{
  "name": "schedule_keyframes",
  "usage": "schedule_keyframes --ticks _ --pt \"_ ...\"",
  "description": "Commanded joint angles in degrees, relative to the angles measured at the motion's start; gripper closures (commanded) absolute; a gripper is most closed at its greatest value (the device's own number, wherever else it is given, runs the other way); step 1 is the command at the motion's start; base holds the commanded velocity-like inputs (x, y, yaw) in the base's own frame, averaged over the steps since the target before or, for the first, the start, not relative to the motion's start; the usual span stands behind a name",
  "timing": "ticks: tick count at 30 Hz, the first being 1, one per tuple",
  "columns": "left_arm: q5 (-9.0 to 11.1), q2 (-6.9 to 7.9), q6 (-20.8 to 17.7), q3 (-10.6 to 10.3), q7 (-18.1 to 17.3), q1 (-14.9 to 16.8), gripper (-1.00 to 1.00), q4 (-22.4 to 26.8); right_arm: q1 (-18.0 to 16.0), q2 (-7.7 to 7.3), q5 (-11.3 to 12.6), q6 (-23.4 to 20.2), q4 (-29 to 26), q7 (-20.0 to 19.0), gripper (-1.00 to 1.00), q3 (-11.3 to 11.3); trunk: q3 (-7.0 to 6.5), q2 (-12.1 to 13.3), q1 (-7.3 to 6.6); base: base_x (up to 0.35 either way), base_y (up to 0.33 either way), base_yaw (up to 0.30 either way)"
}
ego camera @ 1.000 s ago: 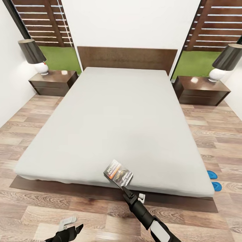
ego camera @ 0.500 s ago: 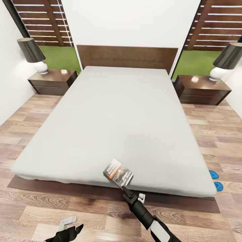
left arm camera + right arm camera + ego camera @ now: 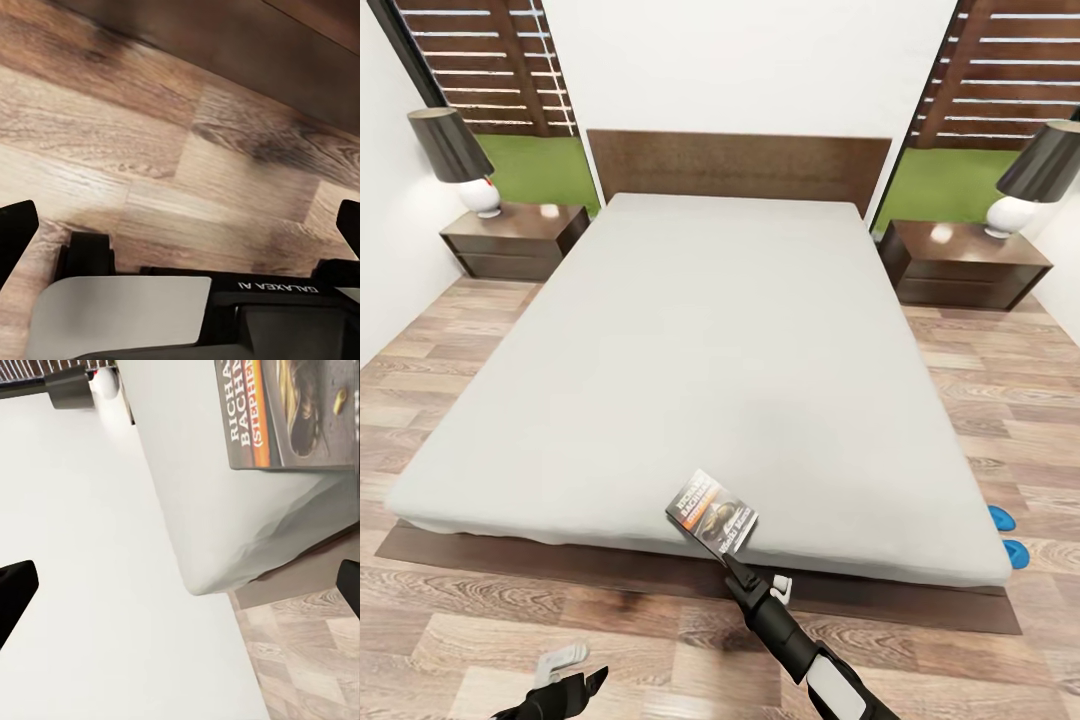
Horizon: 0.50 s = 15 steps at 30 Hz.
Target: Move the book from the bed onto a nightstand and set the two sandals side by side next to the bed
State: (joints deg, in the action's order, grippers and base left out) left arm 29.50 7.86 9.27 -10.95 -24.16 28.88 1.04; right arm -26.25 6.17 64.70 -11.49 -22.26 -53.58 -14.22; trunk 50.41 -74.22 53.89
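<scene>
The right gripper (image 3: pixel 732 566) stands at the foot edge of the bed (image 3: pixel 720 340), its fingers spread wide in the right wrist view, holding nothing. The paperback book (image 3: pixel 711 513) lies flat on the smooth grey mattress just ahead of it, close to the edge; that wrist view shows orange and white cover lettering. The left gripper (image 3: pixel 575 680) hangs low over the wood-plank floor (image 3: pixel 490 610), fingers apart. Two blue sandals (image 3: pixel 1006 535) lie far right of the right gripper. Dark glossy nightstands (image 3: pixel 968 262) flank the headboard, each bearing a lamp (image 3: pixel 1032 180), with open floor alongside.
</scene>
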Motion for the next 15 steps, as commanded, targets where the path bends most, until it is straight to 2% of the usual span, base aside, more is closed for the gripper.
schedule_keyframes --ticks 1,15 --pt "0.5 -0.01 0.2 -0.5 -0.2 0.0 -1.00 -0.1 0.0 -0.02 0.6 -0.5 0.0 -0.1 -1.00 -0.2 0.22 -0.4 0.22 0.000 0.000 0.000" --pt "0.5 0.03 0.2 -0.5 -0.2 0.0 -1.00 -0.1 0.0 -0.02 0.6 -0.6 0.0 -0.1 -1.00 -0.2 2.73 -6.1 3.30 0.000 0.000 0.000"
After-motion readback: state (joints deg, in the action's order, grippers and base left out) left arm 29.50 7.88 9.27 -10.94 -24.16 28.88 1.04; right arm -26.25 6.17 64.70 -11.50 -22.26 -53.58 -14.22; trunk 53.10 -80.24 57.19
